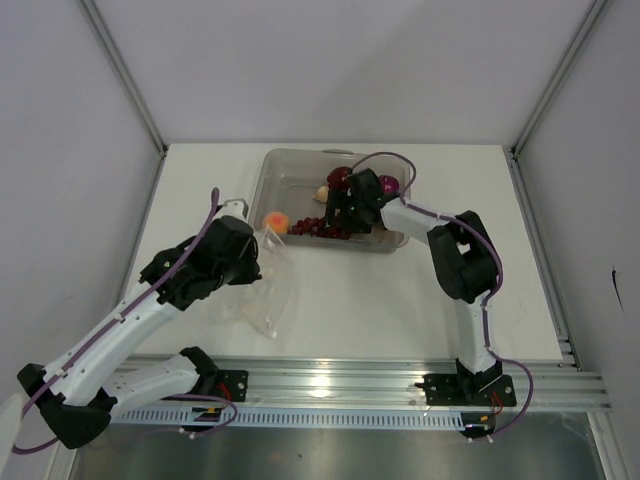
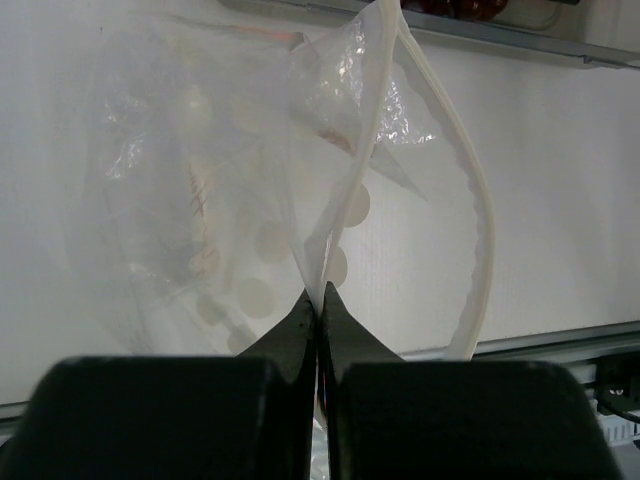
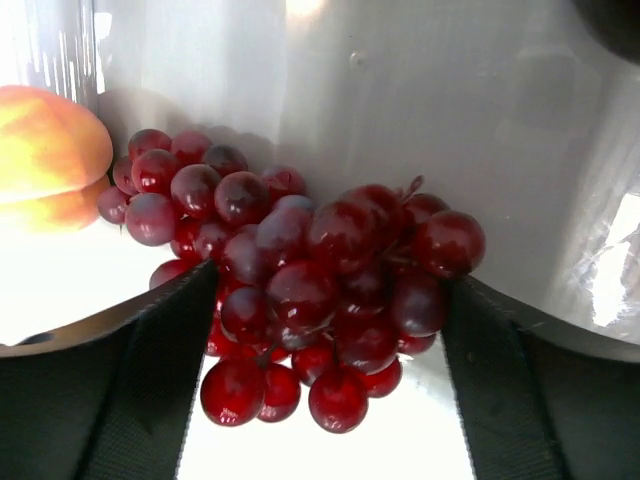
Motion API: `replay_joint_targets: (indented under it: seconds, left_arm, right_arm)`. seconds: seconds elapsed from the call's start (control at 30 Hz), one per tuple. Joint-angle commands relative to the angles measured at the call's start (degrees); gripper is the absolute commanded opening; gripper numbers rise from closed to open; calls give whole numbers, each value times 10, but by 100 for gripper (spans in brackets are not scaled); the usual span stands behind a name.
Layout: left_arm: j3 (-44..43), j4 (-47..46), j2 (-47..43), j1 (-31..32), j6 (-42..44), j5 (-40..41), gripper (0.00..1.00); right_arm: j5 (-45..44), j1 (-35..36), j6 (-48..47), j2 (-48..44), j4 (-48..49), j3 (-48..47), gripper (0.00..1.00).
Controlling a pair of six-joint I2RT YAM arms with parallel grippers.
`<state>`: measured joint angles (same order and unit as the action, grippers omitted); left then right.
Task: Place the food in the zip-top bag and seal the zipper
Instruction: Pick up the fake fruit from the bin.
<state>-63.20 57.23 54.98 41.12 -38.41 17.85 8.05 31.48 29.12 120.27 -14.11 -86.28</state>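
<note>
The clear zip-top bag (image 1: 265, 292) hangs over the table in front of the tray, its mouth held open. My left gripper (image 1: 254, 252) is shut on one lip of the mouth, seen in the left wrist view (image 2: 320, 295); the zipper strip (image 2: 474, 210) loops away to the right. The bag (image 2: 190, 200) looks empty. My right gripper (image 1: 337, 222) is down in the grey tray (image 1: 285, 165), open, with its fingers (image 3: 150, 350) on either side of the dark red grape bunch (image 3: 320, 280). The peach (image 3: 45, 150) lies to the left of the grapes.
The tray also holds the peach (image 1: 275, 220), a dark red fruit (image 1: 340, 177), a purple ball (image 1: 389, 184) and a beige bulb (image 1: 322, 193). The tray's wall (image 3: 400, 100) stands close in front of the grapes. White walls enclose the table on three sides.
</note>
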Motion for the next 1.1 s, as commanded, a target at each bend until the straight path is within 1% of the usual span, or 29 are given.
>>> replay_joint_targets:
  seconds: [0.0, 0.07, 0.1, 0.23, 0.27, 0.4, 0.57, 0.67, 1.07]
  left_arm:
    - [4, -26, -4, 0, 15, -25, 1]
    - [4, -26, -3, 0, 15, -26, 1]
    - [4, -26, -2, 0, 16, -26, 1]
    - [4, -28, -1, 1, 17, -29, 1]
    - [4, -29, -1, 0, 18, -30, 1]
    - [5, -29, 5, 0, 18, -38, 0]
    - [11, -35, 8, -3, 17, -52, 1]
    - [15, -41, 10, -5, 15, -59, 1]
    - [13, -60, 25, -20, 12, -102, 1]
  right_arm:
    - [6, 0, 17, 15, 24, -13, 83]
    - [13, 0, 17, 17, 33, -10, 77]
    - [23, 0, 18, 18, 42, -6, 66]
    - [49, -4, 21, 20, 53, -2, 46]
    - [51, -4, 21, 18, 56, 0, 35]
    - [57, -7, 16, 7, 64, 5, 24]
    - [57, -13, 3, -21, 59, 6, 6]
    - [57, -19, -1, -34, 50, 4, 0]
    - [37, -27, -28, -94, 8, 0, 0]
